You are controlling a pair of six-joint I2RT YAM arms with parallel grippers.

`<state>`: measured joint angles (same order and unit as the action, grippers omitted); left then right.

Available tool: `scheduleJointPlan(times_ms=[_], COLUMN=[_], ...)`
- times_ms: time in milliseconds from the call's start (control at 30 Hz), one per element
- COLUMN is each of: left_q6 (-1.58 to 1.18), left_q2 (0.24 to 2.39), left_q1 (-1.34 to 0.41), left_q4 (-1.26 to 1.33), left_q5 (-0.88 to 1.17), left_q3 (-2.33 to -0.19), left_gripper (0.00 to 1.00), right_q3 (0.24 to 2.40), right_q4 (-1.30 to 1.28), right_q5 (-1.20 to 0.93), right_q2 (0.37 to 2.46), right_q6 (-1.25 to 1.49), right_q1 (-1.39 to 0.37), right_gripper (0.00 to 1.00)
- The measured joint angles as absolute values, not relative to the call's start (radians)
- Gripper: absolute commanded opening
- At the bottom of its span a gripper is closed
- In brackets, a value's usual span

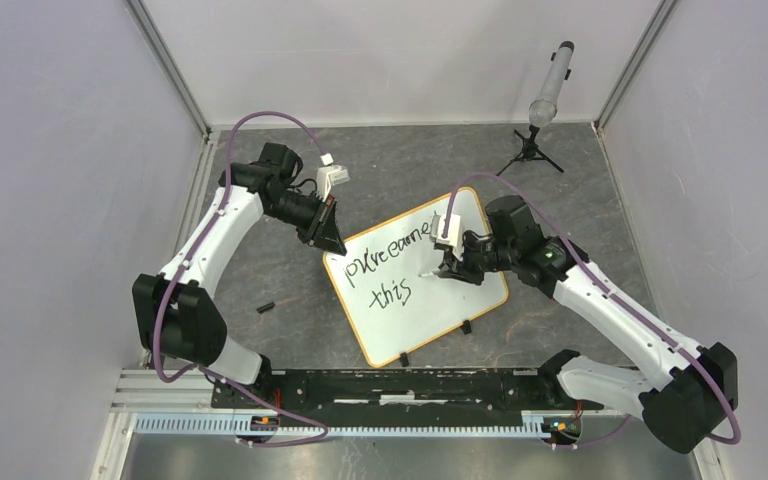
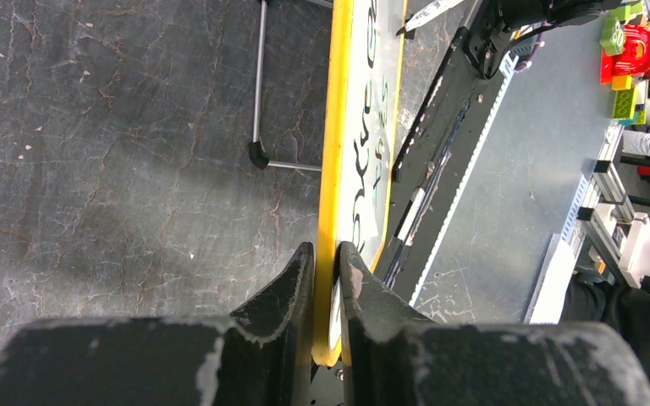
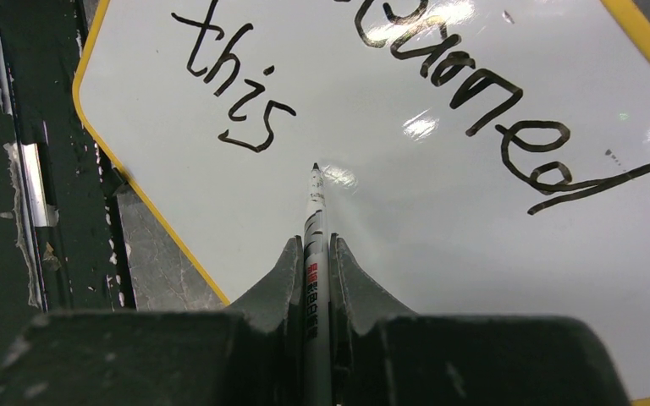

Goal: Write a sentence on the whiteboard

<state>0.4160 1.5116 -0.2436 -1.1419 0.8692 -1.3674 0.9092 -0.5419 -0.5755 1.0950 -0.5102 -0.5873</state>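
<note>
The whiteboard (image 1: 432, 312) lay slanted on the dark tabletop (image 1: 290, 330) between the two arms, its two black clip feet (image 1: 466, 325) on the edge nearest the black rail (image 1: 410, 385) at the front. The sentence (image 1: 392, 293) ran across it in two slanted lines, the lower reading "this". The left pincer (image 2: 326, 249) was closed almost fully on the board's orange-tan frame at a far corner, one finger on each side. The right pincer (image 3: 315, 244) was clamped narrowly on a marker (image 3: 315, 216), whose tip pointed at bare white just beside "this"; whether it touched could not be told. A small black piece (image 1: 265, 306) lay near the board's left side, and a little tripod (image 1: 530, 155) carrying a grey cylinder (image 1: 552, 80) stood well apart at the back
</note>
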Motion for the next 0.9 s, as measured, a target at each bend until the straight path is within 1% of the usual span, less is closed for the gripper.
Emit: scheduleJointPlan(times_ms=[533,900], left_q6=[0.416,0.416], left_q2=[1.512,1.512], left_q1=[-0.244,-0.244], left_q4=[-1.141,-1.14], left_q5=[0.866,0.867], left_q3=[-1.367,-1.367], left_gripper=[0.02,0.02], right_q3=[0.833,0.858], right_q4=[-0.538,-0.559], right_q5=[-0.565,-0.541], right_q2=[1.087,1.092], right_q6=[-0.53,-0.539], right_q1=[-0.595,-0.595], right_gripper=[0.0,0.0])
